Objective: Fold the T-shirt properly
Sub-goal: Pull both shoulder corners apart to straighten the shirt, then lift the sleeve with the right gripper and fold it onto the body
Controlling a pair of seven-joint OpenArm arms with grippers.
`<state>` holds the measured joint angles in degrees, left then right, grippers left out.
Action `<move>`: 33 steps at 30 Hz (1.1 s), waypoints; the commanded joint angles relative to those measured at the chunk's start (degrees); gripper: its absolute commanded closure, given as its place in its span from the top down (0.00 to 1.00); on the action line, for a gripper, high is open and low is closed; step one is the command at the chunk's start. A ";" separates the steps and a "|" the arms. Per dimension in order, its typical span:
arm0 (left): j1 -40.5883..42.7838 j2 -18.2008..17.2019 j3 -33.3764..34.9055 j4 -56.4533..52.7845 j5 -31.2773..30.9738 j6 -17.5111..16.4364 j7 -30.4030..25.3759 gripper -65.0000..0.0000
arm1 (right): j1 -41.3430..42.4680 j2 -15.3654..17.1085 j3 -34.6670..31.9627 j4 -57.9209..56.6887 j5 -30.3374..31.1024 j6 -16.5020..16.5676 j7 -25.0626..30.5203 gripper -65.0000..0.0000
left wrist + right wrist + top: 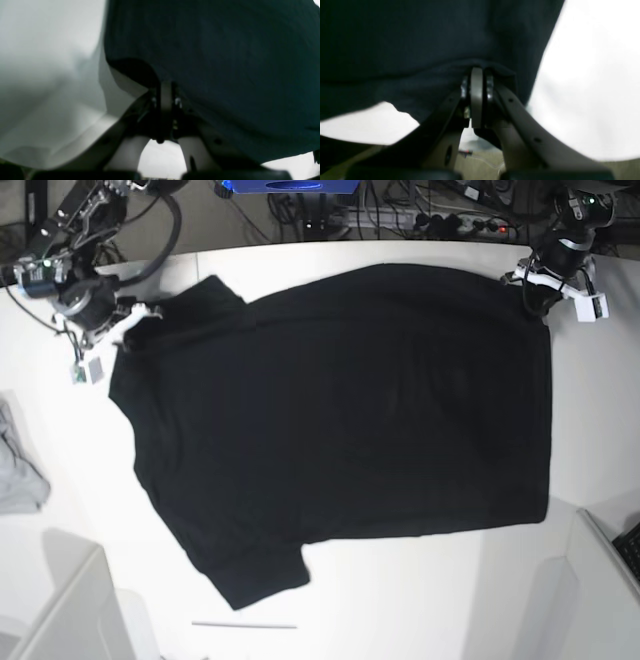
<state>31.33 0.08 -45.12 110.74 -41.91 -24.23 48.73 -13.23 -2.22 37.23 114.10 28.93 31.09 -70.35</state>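
The T-shirt (340, 430) lies spread on the white table (420, 600) with its far edge held up off it, plain black side up, with no fold made yet. The step in hand looks like the first fold: both arms hold one long edge of the garment at its far corners.

The left gripper (163, 86) has its jaws closed on a black hem that curls up just above them, with the rest of the cloth running off to their right. The right gripper (477, 72) is likewise clamped on a fold of black fabric, which bunches directly over the jaws and spreads to their left.

The next move probably calls for both arms to carry that held edge across toward the opposite side, keeping the cloth taut between them so it lands straight rather than sagging in the middle.

The wrist views show the pinch itself, fabric caught between closed jaws, which the base view is too distant to confirm. Only the base view shows the whole outline, the sleeve sticking out on the free edge, and a small grey cloth (20, 475) lying well apart from either gripper.
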 commanded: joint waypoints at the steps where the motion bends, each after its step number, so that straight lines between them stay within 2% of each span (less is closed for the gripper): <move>1: -0.25 0.32 -1.07 0.87 -0.95 -0.43 -1.21 0.00 | 0.97 0.50 -0.71 0.84 0.57 0.16 -0.03 0.00; 5: -1.57 1.46 -3.36 0.78 -0.95 -0.43 -1.21 0.00 | 2.03 1.73 -7.04 0.75 0.48 -0.81 -0.11 0.00; 8: -2.01 1.55 -4.77 0.51 -0.95 -0.34 -1.21 0.00 | 3.52 1.82 -10.38 0.67 0.48 -4.50 -0.03 0.00; 10: -2.10 1.64 -4.85 0.51 -0.95 -0.34 -1.21 0.00 | 4.49 1.82 -11.96 0.40 0.48 -5.82 -0.03 0.00; 15: -4.04 3.66 -5.73 0.51 -0.68 -0.08 -1.21 0.00 | 8.53 1.91 -13.63 -2.06 0.39 -5.90 -0.29 0.00; 20: -5.71 4.54 -7.14 0.43 -0.77 5.11 -1.21 0.00 | 12.05 2.00 -13.72 -7.60 0.39 -5.90 -0.29 0.00; 25: -7.82 4.63 -7.32 0.43 -0.42 5.55 -1.21 0.00 | 15.21 2.00 -13.80 -12.79 0.30 -5.90 -0.03 0.00; 28: -8.43 4.71 -7.32 0.43 -0.86 8.71 -1.21 0.00 | 17.23 3.41 -14.16 -15.16 0.30 -5.90 -0.03 0.00; 33: -9.75 4.80 -7.32 0.43 -0.86 9.85 -1.21 0.00 | 20.49 5.34 -16.00 -18.06 0.30 -5.90 0.32 0.00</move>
<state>21.47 5.30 -52.18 110.24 -41.85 -14.31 48.73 6.09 2.68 21.15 95.20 28.36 25.26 -71.16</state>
